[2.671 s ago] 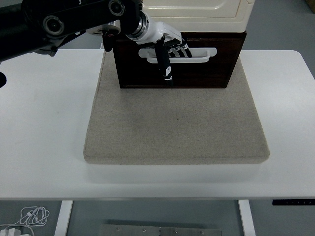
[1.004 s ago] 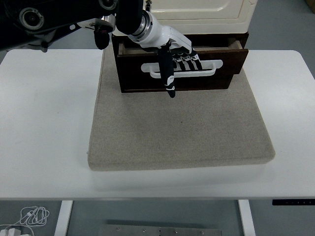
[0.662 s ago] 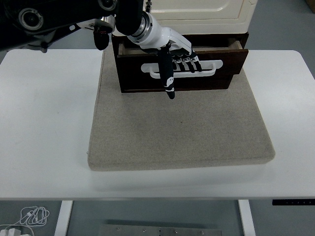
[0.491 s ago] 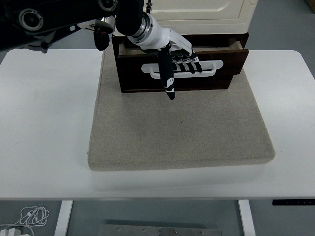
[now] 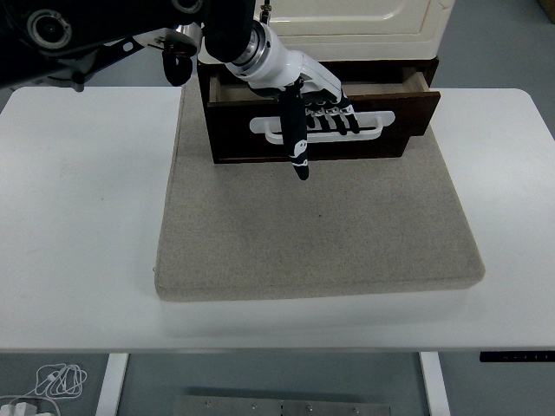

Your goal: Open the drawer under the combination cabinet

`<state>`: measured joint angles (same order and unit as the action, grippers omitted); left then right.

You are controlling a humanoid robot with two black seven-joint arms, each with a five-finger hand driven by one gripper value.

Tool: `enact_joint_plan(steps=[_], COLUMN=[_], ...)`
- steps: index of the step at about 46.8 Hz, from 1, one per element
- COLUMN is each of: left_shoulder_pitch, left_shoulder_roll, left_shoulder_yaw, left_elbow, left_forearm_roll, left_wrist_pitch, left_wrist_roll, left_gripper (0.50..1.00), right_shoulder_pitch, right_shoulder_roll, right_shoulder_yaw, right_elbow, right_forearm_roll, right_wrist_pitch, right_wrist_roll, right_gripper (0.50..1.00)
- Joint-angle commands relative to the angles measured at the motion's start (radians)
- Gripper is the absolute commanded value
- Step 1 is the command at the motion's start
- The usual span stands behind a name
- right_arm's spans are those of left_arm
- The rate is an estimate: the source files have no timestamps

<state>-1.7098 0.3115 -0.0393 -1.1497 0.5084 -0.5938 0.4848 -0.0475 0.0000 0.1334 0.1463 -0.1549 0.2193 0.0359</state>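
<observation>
The dark brown drawer sits under the cream cabinet at the back of the table and is pulled out a little, with a gap showing along its top edge. Its white bar handle runs across the front. My left hand has its fingers hooked over that handle near the middle, and the thumb points down in front of the drawer face. Part of the drawer's inside shows from this angle. The right arm does not show.
The cabinet stands on a beige felt mat that covers the middle of the white table. A white cable lies on the floor below the table's near left corner.
The drawer has slid out from the cabinet toward the near edge, pulled by my left hand on the handle. In the last half second it moved out slightly more.
</observation>
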Motion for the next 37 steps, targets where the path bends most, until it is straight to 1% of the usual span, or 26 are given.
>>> enact_joint_plan(steps=[1, 5, 30, 37], left_shoulder_pitch=[0.001, 0.001, 0.001, 0.007], left_shoulder_roll=[0.0, 0.0, 0.003, 0.003], left_shoulder_yaw=[-0.002, -0.004, -0.022, -0.053], left_elbow=[0.001, 0.001, 0.001, 0.01], left_forearm_roll=[0.001, 0.001, -0.002, -0.005], left_wrist_pitch=[-0.006, -0.017, -0.017, -0.017], left_wrist_roll=[0.0, 0.0, 0.0, 0.0], left_gripper=[1.0, 1.0, 1.0, 1.0], right_shoulder_pitch=[0.0, 0.0, 0.0, 0.0], right_shoulder_roll=[0.0, 0.0, 0.0, 0.0], right_shoulder_yaw=[0.0, 0.0, 0.0, 0.0], right_elbow=[-0.001, 0.001, -0.001, -0.001], right_forearm_roll=[0.0, 0.0, 0.0, 0.0], right_wrist_pitch=[0.0, 0.0, 0.0, 0.0], right_wrist_roll=[-0.001, -0.001, -0.001, -0.001], right_gripper=[0.926, 0.926, 0.926, 0.926])
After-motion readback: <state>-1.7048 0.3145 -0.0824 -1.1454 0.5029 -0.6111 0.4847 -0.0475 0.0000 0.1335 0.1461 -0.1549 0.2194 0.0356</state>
